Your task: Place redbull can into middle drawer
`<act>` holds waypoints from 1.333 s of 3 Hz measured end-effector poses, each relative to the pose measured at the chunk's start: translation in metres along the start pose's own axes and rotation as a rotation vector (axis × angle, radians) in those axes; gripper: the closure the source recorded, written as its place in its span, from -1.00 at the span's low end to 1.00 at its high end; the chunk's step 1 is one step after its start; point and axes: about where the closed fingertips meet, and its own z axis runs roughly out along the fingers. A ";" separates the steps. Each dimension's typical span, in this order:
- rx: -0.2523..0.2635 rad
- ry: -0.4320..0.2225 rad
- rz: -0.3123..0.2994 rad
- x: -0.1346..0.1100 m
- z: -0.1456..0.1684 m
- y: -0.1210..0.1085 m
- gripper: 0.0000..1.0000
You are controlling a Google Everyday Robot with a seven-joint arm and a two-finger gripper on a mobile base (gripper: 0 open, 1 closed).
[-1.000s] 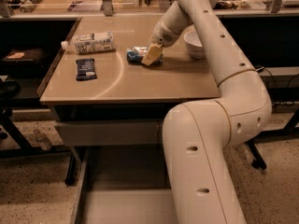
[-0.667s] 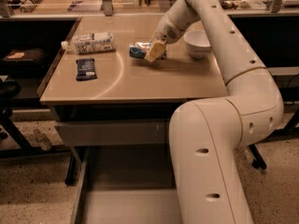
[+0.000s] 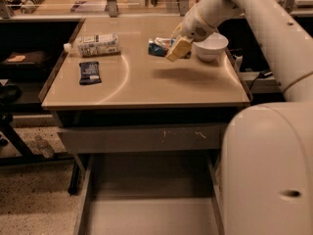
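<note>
The redbull can (image 3: 157, 46), blue and silver, lies on its side in my gripper (image 3: 176, 48) over the far right part of the tan table top (image 3: 146, 84). The gripper is shut on the can and holds it a little above the table, casting a shadow below. My white arm reaches in from the upper right. The middle drawer (image 3: 149, 212) stands pulled out below the table, showing a plain grey floor.
A white bowl (image 3: 211, 45) stands just right of the gripper. A white-labelled bottle (image 3: 95, 44) lies at the far left, with a dark-blue snack bar (image 3: 90, 73) in front of it. A grey drawer front with scratch marks (image 3: 142, 138) sits under the table top. My white base (image 3: 266, 170) fills the lower right.
The gripper has moved right and up, away from the table surface, and the can has moved with it. The bottle, snack bar and bowl have stayed put.
</note>
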 end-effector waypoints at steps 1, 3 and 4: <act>0.067 -0.014 -0.026 0.000 -0.041 0.027 1.00; 0.173 -0.020 -0.025 0.008 -0.089 0.106 1.00; 0.228 -0.011 -0.001 0.015 -0.100 0.152 1.00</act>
